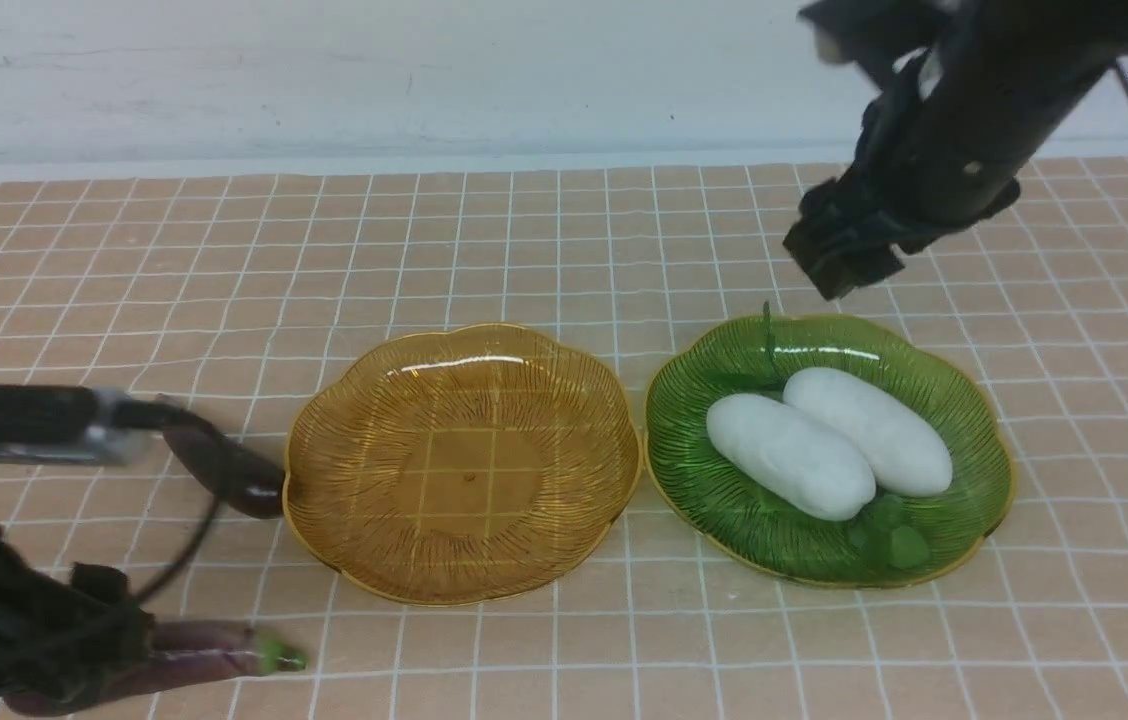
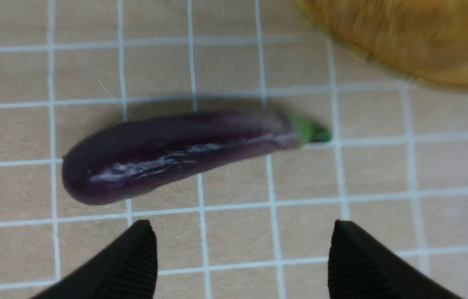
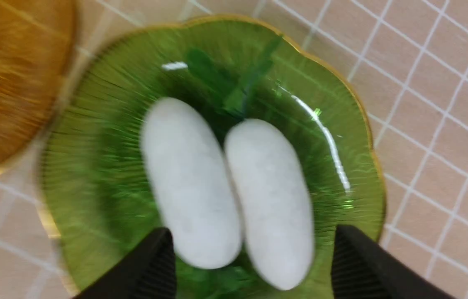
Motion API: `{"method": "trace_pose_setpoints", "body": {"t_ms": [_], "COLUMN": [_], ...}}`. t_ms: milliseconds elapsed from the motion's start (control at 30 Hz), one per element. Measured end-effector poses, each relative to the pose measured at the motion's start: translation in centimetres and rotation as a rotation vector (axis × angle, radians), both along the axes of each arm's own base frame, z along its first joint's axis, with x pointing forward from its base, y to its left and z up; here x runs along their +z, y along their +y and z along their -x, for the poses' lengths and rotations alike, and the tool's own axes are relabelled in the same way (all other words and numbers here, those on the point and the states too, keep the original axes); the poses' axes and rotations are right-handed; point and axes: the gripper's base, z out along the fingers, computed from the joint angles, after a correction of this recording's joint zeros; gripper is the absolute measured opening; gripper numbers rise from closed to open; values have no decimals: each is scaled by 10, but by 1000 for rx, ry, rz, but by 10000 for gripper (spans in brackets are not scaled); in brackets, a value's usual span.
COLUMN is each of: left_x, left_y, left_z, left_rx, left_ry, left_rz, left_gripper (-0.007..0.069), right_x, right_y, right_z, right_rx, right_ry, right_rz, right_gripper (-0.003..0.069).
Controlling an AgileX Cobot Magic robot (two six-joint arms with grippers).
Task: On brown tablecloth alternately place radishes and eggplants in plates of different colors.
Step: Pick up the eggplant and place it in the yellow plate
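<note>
Front view: both radishes (image 1: 789, 455) lie touching in the green plate (image 1: 974, 520), the amber plate (image 1: 464, 570) holds nothing, and both eggplants sit on the brown tablecloth (image 1: 524, 240) left of it. Your left fingers (image 2: 134, 257) are spread and empty above the green-capped eggplant (image 2: 176, 153). It lies lengthwise along the gap, so closing as-is likely jams its ends or squirts the glossy skin out; turn the wrist first. The second eggplant (image 1: 229, 475) sits just beside the amber rim near your left arm, so a careless sweep could knock it or shove the plate. Your right fingers (image 3: 358, 265) are spread and empty over the radishes; dropping there would disturb them.
</note>
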Motion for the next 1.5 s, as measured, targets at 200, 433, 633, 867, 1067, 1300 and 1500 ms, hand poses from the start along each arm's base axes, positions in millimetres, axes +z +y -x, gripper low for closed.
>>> {"method": "trace_pose_setpoints", "body": {"t_ms": [200,433,633,867,1067,1300,1500], "left_x": [-29,-47,-74,-91,-107,-115,-57], "left_y": [-4,-7,-7,-4,-2,-1,-2], "left_z": [-41,-73,-88,-97,-106,-110,-122], "left_rx": [-274,-495,-576,-622,-602,-495,-313], "left_ry": [133,169,225,255,274,323,347], "left_rz": [-139,-227,-259,-320,-335,-315,-251], "left_gripper": [505,505,505,503,442,269,242], "right_x": [41,45,42,42,42,42,42], "right_y": [-5,-7,-5,-5,-3,-2,-1], "right_z": [39,43,43,43,44,45,45], "right_rx": [2,3,4,7,9,10,11], "right_ry": [-17,-23,-8,-5,7,13,17], "right_rz": [-180,-190,-199,-201,-224,-236,-244], "right_gripper": [356,312,306,306,306,306,306]}}
